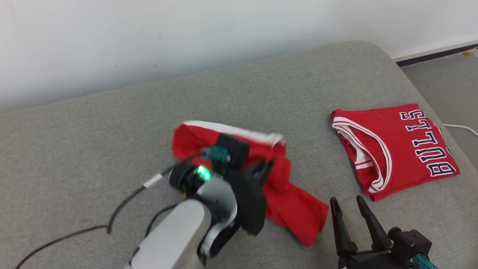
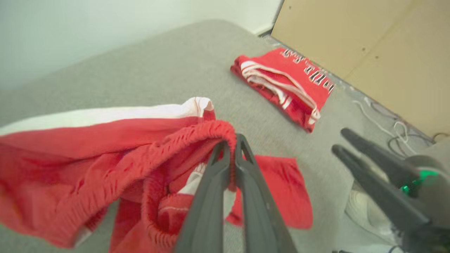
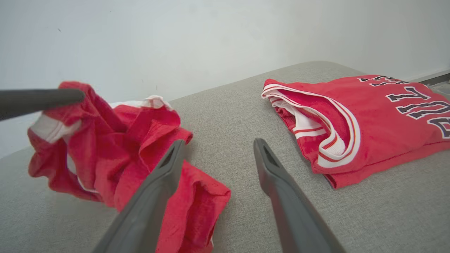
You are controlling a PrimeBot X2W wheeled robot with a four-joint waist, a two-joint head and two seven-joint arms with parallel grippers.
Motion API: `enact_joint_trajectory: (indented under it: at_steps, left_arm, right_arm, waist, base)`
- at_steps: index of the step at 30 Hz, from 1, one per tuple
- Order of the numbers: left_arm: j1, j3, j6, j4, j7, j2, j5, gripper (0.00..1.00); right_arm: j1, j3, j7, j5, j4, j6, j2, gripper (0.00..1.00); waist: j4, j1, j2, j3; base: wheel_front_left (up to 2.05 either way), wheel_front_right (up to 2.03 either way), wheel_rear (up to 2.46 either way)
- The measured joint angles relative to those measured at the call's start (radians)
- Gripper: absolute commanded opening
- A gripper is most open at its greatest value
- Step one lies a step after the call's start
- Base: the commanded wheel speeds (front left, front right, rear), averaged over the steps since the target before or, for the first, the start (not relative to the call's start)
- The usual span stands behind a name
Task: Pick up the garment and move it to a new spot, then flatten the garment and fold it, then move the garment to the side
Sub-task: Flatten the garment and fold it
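Left end effector [image 2: 232, 141] is clamped on the elastic waistband of the crumpled red garment [image 2: 88, 158], holding that edge raised while the rest trails onto the grey upholstered surface [image 1: 112, 130]. Right end effector [image 1: 346, 200] hovers just beside the garment's lower corner, fingers spread and empty. A folded red Bulls jersey [image 1: 396, 149] lies well apart, on the robot's right.

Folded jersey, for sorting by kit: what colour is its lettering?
Lettering is dark with white outlines; head view shows it best.
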Motion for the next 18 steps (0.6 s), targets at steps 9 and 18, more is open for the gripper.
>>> enact_joint_trajectory:
  at_steps: [9,18]
  left_arm:
    - [-0.161,0.051,0.002,-0.183,-0.227,-0.022,-0.242,0.00]
    - [-0.173,0.023,0.111,-0.157,-0.214,0.038,-0.276,0.00]
  right_arm:
    - [0.000,0.008,-0.002,-0.001,0.001,0.000,0.001,1.00]
    - [0.004,0.007,-0.002,-0.001,-0.001,0.000,0.001,1.00]
  waist:
    - [0.027,0.0000,-0.0001,-0.013]
    - [0.068,0.0000,-0.0001,-0.021]
  base:
    - [0.00,0.00,0.00]
    - [0.00,0.00,0.00]
